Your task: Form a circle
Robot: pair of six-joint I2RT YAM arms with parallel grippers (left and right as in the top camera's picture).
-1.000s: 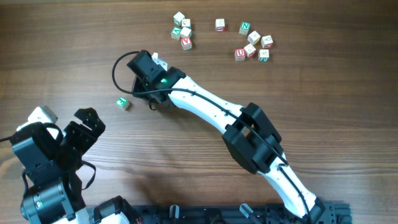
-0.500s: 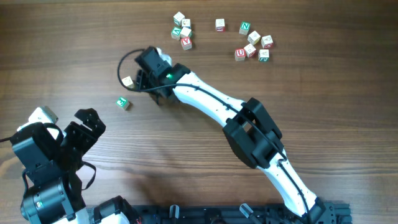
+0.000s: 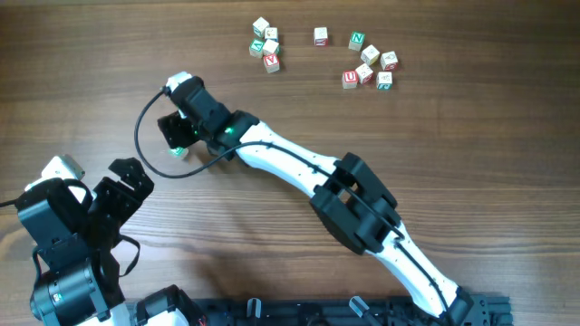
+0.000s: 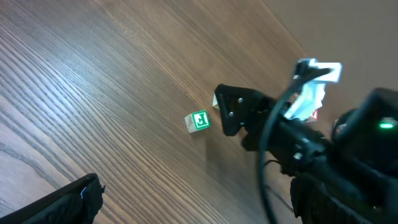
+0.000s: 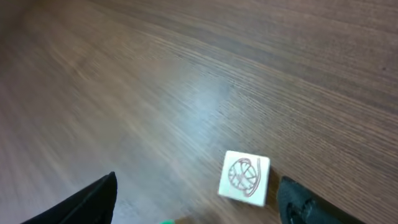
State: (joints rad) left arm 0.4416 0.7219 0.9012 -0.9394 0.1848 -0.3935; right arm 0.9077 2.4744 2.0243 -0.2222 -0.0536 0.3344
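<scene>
We are watching the right gripper, whose jaws are standing wide around a pale cube without touching it, while the left gripper is hanging at the near left corner with its jaws fully spread and holding nothing. The circle is sitting at the left of the counter, under the right jaws and well apart from the loose cubes along the far edge. Only two of its pieces are showing, the pale cube and a green-print cube just beside it. We are judging the withdrawal to be the risky part. A finger lifting at a slant could be clipping a cube corner and sliding it away, since such small blocks are likely skating easily on smooth wood. The black cable is looping close by and might be sweeping the pair apart. The two cubes also appear to be lying slightly apart, so the clump may be ending up loose. As for writing, we are reading a red V, a green N and a red U among the far cubes. The green character is showing tilted and we cannot tell it, and the pale cube is bearing a reddish round drawing, not a legible letter.
</scene>
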